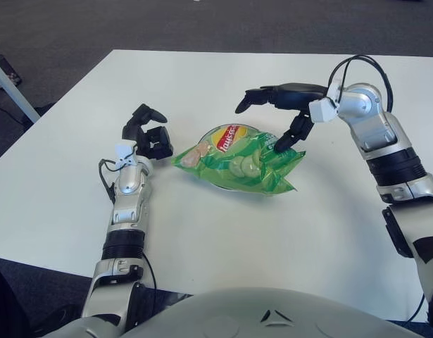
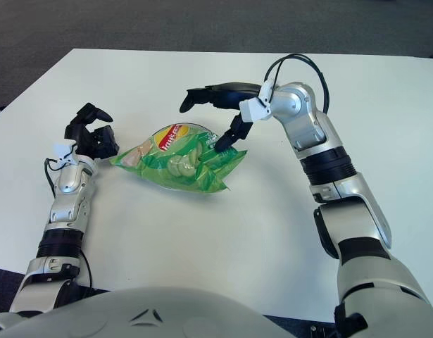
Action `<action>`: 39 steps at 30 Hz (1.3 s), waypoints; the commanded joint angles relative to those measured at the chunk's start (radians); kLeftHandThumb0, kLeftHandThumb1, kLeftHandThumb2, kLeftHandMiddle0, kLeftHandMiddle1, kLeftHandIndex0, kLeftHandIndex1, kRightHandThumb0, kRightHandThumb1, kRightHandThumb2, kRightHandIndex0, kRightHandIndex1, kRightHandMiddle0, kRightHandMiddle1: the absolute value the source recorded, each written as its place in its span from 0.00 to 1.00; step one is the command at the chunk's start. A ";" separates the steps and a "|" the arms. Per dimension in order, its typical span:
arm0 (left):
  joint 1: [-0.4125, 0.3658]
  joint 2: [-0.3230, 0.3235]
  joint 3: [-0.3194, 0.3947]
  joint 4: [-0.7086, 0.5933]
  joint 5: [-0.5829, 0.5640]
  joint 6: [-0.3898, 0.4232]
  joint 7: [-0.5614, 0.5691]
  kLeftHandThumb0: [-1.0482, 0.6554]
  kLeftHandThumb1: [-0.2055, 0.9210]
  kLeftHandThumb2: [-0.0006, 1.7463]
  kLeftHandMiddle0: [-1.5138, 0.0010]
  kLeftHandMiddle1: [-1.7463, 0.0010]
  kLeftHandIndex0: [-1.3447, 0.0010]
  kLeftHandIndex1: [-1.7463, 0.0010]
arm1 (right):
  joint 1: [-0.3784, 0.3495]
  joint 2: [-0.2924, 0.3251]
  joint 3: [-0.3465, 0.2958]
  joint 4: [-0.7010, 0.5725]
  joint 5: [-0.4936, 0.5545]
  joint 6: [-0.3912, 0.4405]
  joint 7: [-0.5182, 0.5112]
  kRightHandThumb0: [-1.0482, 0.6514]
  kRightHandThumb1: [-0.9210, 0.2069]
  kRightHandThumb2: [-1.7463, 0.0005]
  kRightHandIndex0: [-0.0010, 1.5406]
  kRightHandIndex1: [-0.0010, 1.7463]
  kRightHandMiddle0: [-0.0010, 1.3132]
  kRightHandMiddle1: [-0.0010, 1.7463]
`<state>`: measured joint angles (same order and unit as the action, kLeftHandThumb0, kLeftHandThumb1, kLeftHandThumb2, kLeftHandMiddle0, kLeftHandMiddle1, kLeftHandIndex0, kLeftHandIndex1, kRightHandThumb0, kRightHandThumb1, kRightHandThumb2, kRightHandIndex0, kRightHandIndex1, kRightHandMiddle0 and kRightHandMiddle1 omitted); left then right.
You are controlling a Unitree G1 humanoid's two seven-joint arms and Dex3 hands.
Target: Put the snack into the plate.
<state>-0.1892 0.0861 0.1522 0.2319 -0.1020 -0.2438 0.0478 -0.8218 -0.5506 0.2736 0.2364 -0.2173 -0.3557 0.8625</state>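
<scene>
table: white, holds one snack bag, one plate
snack bag: one, green, lies on plate at table centre
plate: mostly hidden under bag, only rim shows
right hand: above bag's right end, fingers spread, holding nothing; lower finger's tip at bag
left hand: left of bag, curled, holding nothing

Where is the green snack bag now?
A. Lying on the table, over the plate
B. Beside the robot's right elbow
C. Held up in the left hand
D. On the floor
A: the green snack bag lies mid-table, the plate peeking out beneath; the right hand is open above it.
</scene>
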 commanded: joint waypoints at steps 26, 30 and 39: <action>0.117 -0.051 -0.009 0.078 -0.001 0.019 0.005 0.32 0.43 0.79 0.11 0.00 0.52 0.00 | -0.110 -0.168 -0.113 0.088 0.109 -0.056 0.084 0.00 0.09 0.85 0.00 0.31 0.00 0.42; 0.118 -0.048 -0.010 0.077 0.004 0.020 0.005 0.32 0.43 0.78 0.11 0.00 0.52 0.00 | -0.108 -0.177 -0.114 0.098 0.086 -0.043 0.064 0.00 0.10 0.85 0.00 0.28 0.00 0.41; 0.122 -0.043 -0.011 0.072 0.005 0.025 -0.001 0.32 0.43 0.78 0.11 0.00 0.52 0.00 | -0.119 -0.183 -0.117 0.122 0.068 0.021 0.043 0.10 0.18 0.75 0.01 0.13 0.00 0.42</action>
<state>-0.1882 0.0884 0.1517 0.2313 -0.1031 -0.2301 0.0452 -0.9304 -0.7375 0.1688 0.3485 -0.1493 -0.3546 0.9198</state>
